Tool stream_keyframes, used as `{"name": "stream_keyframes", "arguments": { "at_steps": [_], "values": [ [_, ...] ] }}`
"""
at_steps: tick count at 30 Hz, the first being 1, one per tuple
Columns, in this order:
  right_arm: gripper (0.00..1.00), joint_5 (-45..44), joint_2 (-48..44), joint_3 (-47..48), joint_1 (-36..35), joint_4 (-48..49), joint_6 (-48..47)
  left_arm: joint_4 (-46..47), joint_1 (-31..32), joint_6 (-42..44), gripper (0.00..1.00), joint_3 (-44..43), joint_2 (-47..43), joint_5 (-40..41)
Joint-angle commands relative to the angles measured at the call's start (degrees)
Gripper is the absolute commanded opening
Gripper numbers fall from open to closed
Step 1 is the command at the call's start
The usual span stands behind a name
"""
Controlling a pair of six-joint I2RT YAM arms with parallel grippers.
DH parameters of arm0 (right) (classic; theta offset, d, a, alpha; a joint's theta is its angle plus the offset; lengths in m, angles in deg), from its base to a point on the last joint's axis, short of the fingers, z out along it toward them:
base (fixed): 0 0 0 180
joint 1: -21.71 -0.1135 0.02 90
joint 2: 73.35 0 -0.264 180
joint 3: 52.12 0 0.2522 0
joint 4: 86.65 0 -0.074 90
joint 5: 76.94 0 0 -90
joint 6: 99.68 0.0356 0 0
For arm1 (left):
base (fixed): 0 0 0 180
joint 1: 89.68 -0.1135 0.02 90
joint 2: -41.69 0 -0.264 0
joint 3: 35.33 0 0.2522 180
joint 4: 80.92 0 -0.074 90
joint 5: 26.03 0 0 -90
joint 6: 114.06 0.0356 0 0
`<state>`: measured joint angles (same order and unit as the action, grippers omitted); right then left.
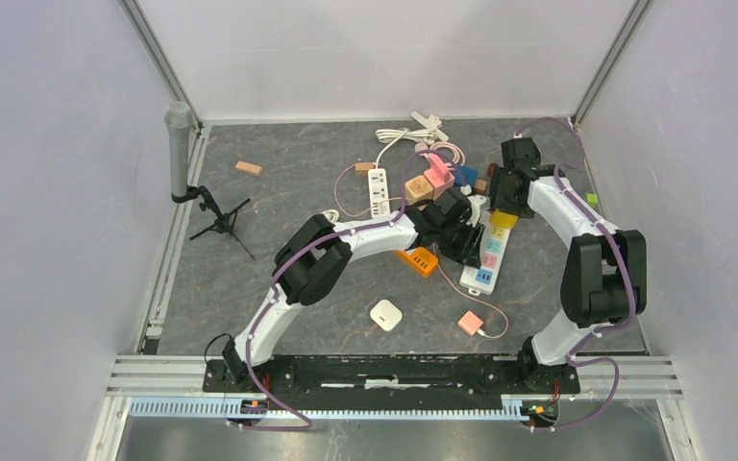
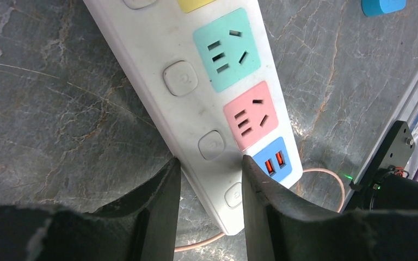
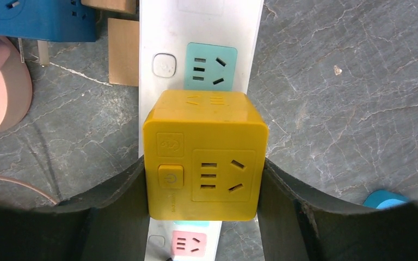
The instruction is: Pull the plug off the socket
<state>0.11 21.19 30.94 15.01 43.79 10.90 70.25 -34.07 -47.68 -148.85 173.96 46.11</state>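
Right gripper [image 3: 204, 169]: jaws closed in on the yellow cube plug [image 3: 204, 141], one finger [image 3: 114, 217] flat against each side face. Reads as a firm clamp, high on the cube.

Cube is seated on the white power strip [image 3: 201, 22], covering one outlet. A mint outlet [image 3: 209, 65] is free just beyond it, a yellow one just short of it.

Left gripper [image 2: 209, 169]: jaws apart at the strip's USB end [image 2: 275, 160]. One finger [image 2: 158, 206] sits against the long edge, the other over the strip's top face. Looks like a hold-down, not a pinch; contact pressure cannot be read.

Strip lies right of the table's [image 1: 279, 192] middle, running from the far-right corner area toward the near edge. Loose adapters and cables crowd its far end.

Step in hand, by my reading: grasp and brace done, pull not yet started, since the cube shows no gap from the strip.

Next move calls for a straight lift of the right wrist, square to the strip face, without tilt that could bind the prongs. The left arm must press down, or the strip rises with the cube.
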Motion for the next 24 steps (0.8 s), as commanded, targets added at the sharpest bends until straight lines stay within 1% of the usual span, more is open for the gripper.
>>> {"name": "stream_keyframes", "arguments": {
  "at_steps": [1,5,7,9,10,12,14,16,19,21,24],
  "values": [
    [0.00,3.6,-3.8,0.7,0.8,-0.3,-3.0,-15.6,-0.3,5.9,0.41,5.3,9.3,6.6],
    [0.00,12.6,-2.7,3.4,5.5,0.3,-2.7,-15.6,-0.2,6.1,0.41,5.6,9.1,6.7],
    [0.00,19.3,-2.3,4.9,7.9,1.0,-1.8,-15.6,-0.3,6.1,0.41,5.6,9.2,6.7],
    [0.00,22.8,-1.6,6.1,8.1,1.9,-1.2,-15.6,-0.3,6.0,0.41,5.7,9.2,6.6],
    [0.00,22.7,-1.3,6.5,7.2,1.9,-1.4,-15.6,-0.2,6.0,0.41,5.7,9.2,6.4],
    [0.00,15.1,-1.2,6.8,2.0,0.7,-2.6,-15.6,-0.2,6.0,0.41,5.6,9.4,6.4],
    [0.00,8.4,-2.1,4.8,-1.4,1.3,-2.8,-15.6,-0.2,6.0,0.41,5.4,9.5,6.3],
    [0.00,4.7,-3.4,2.0,-2.4,2.6,-2.4,-15.6,-0.2,6.0,0.41,5.3,9.6,6.1],
    [0.00,1.3,-5.1,0.9,-2.2,4.1,-3.4,-15.6,-0.2,6.0,0.41,5.6,9.6,6.0],
    [0.00,4.5,-5.3,2.7,-0.6,3.8,-4.3,-15.6,-0.2,6.1,0.41,5.7,9.7,6.0],
    [0.00,15.0,-4.7,4.0,4.4,3.7,-3.0,-15.9,-0.2,6.2,0.41,5.5,9.9,6.0]
  ]
}}
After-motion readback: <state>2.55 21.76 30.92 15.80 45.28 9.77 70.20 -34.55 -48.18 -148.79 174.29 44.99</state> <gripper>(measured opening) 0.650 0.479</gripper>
